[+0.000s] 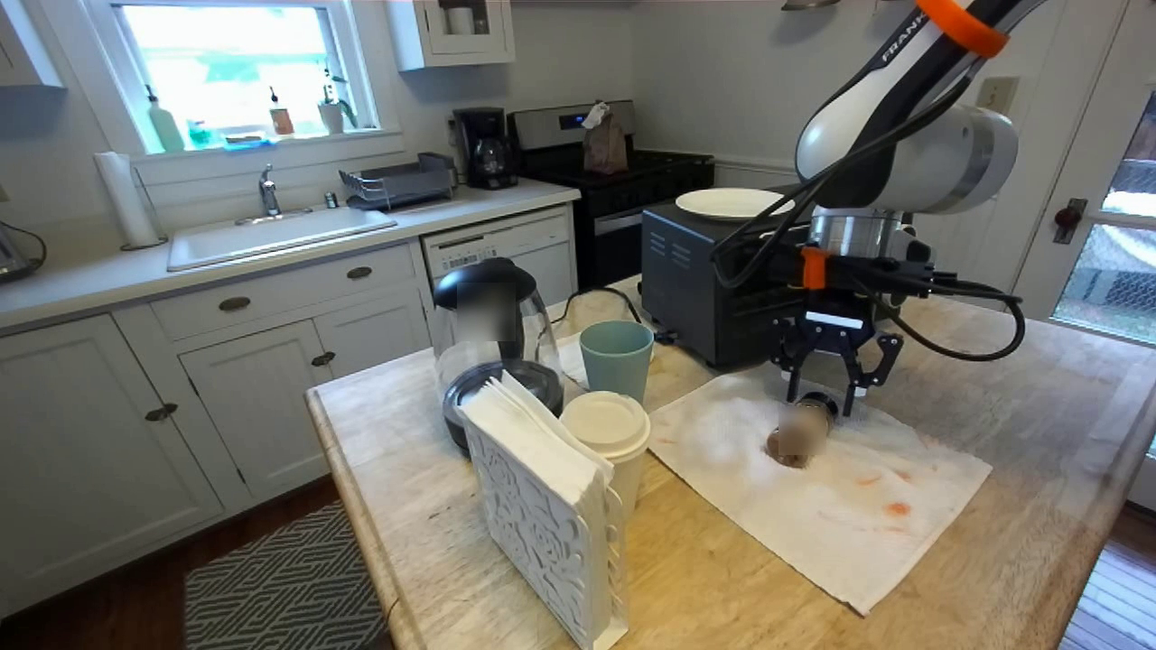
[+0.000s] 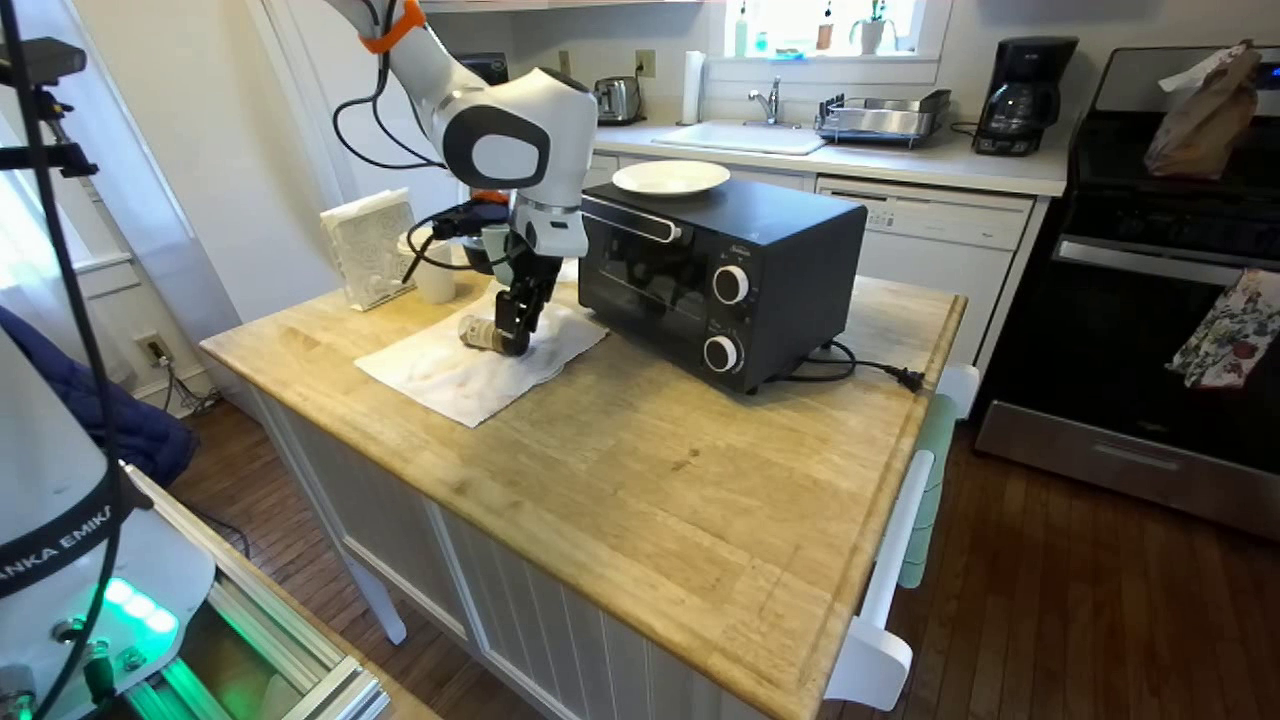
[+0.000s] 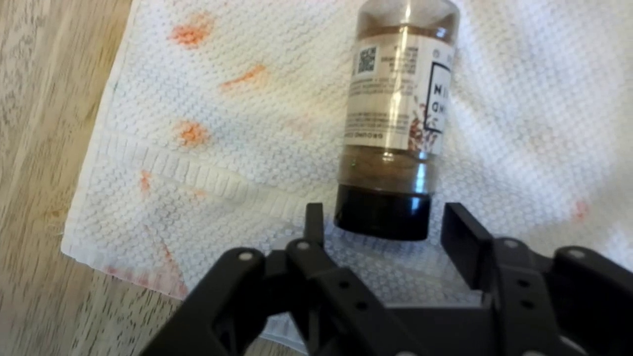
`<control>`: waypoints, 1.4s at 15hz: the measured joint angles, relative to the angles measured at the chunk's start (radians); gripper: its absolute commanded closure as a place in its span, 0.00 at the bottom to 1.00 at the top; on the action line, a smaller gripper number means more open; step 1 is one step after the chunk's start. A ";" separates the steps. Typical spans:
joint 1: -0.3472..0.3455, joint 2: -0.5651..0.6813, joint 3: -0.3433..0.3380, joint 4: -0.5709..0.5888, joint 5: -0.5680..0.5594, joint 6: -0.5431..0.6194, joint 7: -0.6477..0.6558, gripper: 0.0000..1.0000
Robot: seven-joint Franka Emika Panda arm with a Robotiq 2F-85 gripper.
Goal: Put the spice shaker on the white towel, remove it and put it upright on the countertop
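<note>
The spice shaker (image 1: 798,437) lies on its side on the white towel (image 1: 840,542), in both exterior views (image 2: 481,333). In the wrist view the shaker (image 3: 395,99) shows a clear jar, brown contents, a pale label and a black cap. The towel (image 3: 277,118) is wrinkled with orange-red stains. It lies on the wooden countertop (image 2: 650,480). My gripper (image 1: 820,404) is open, pointing down at the shaker's cap end. In the wrist view the fingers (image 3: 383,212) stand on either side of the cap, with a visible gap on each side.
A black toaster oven (image 2: 720,270) with a white plate (image 2: 670,178) on top stands close beside the towel. A teal mug (image 1: 617,358), a lidded white paper cup (image 1: 607,429), a glass kettle (image 1: 497,352) and a white napkin holder (image 1: 546,533) stand on the towel's other side.
</note>
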 measured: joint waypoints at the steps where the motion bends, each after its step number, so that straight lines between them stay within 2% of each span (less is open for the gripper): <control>1: 0.000 0.000 0.001 0.000 0.000 0.000 -0.001 0.01; 2: 0.001 0.000 0.002 0.001 0.000 0.001 -0.002 0.08; 3: 0.002 0.000 0.004 0.001 0.000 0.001 -0.004 0.34; 5: 0.005 0.001 0.006 0.002 0.000 0.001 -0.007 0.35; 9: 0.013 0.007 0.007 0.003 -0.001 0.001 -0.008 0.65; 11: 0.013 0.008 0.006 0.004 -0.002 0.002 -0.008 0.76; 18: 0.014 -0.036 -0.009 -0.004 -0.015 0.007 -0.003 0.76; 21: 0.023 -0.100 -0.029 -0.042 -0.091 0.010 0.059 0.76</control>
